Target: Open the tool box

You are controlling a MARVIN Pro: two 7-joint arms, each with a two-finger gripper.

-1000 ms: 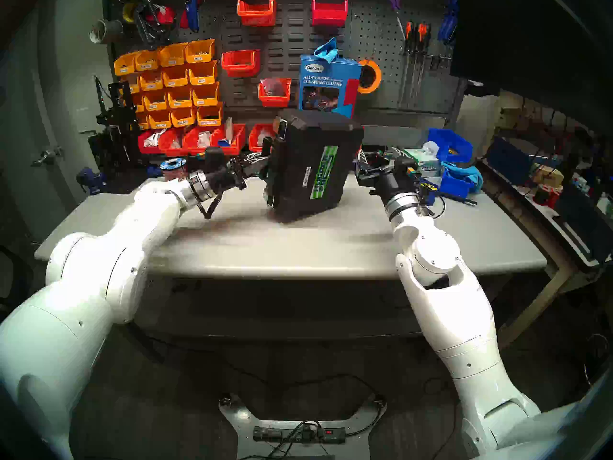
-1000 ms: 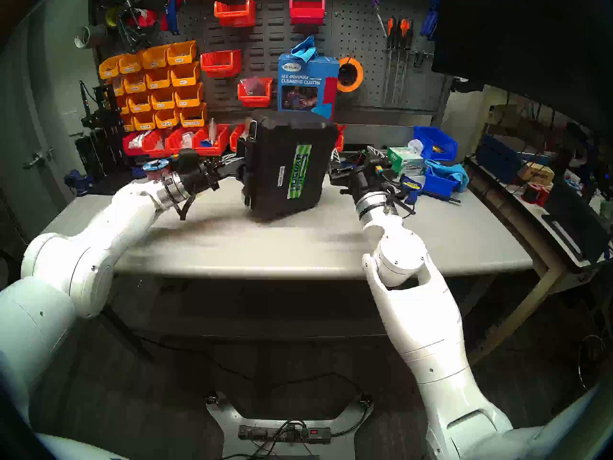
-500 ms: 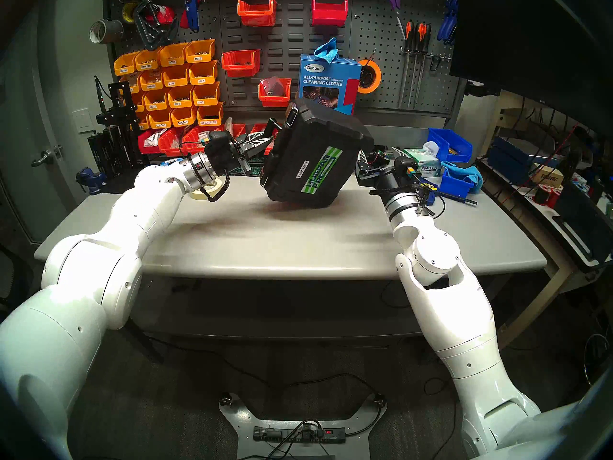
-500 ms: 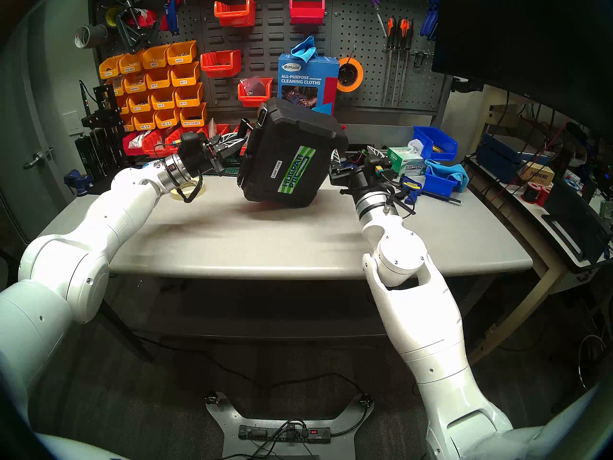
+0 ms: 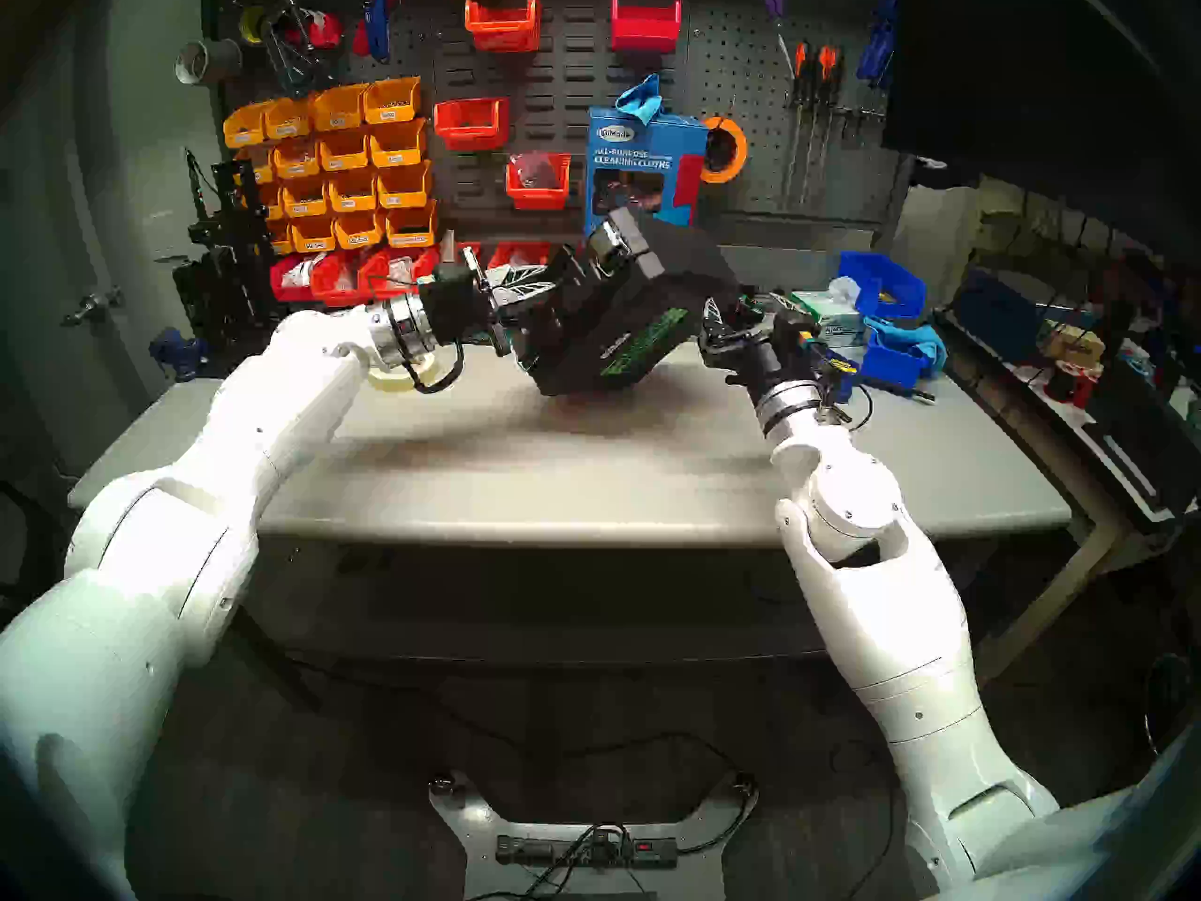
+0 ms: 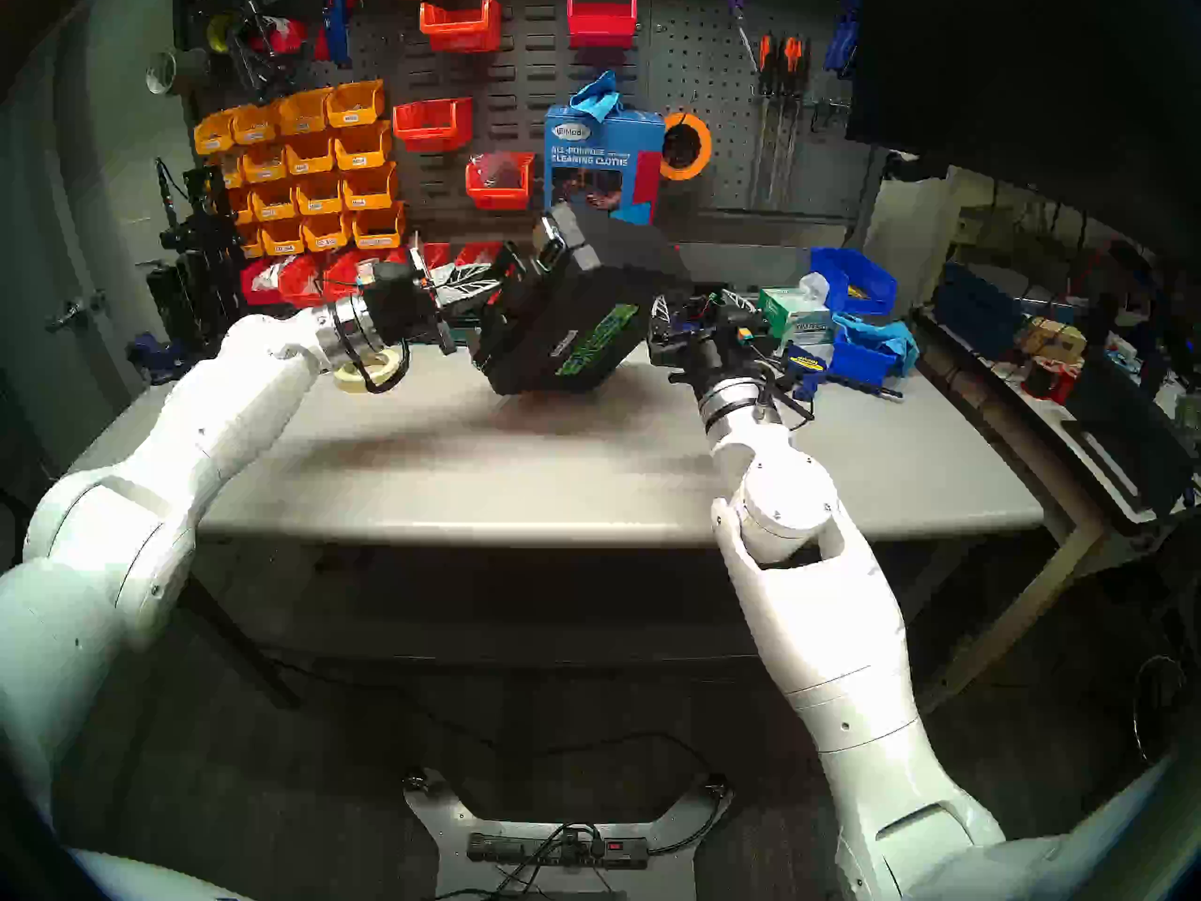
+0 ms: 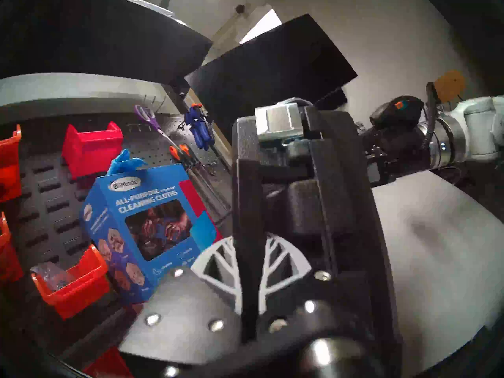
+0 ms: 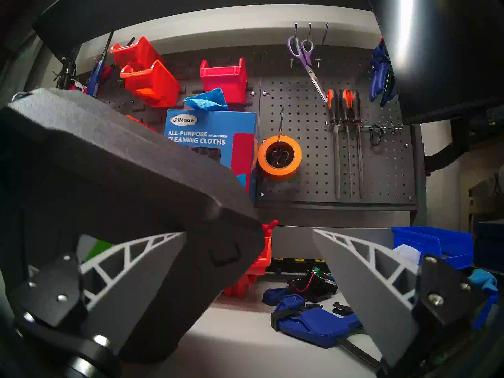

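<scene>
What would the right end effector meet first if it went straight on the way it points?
Probably the tool box: in the right wrist view its corner sits right in front of the right end effector's left finger. Between the fingers the way looks free up to a red bin, depth unclear.

I see dim, blocky head views with dark fisheye rims; the table (image 5: 585, 464) glows palest near me. Glare streaks the right wrist view's upper right; bin labels smear.
</scene>
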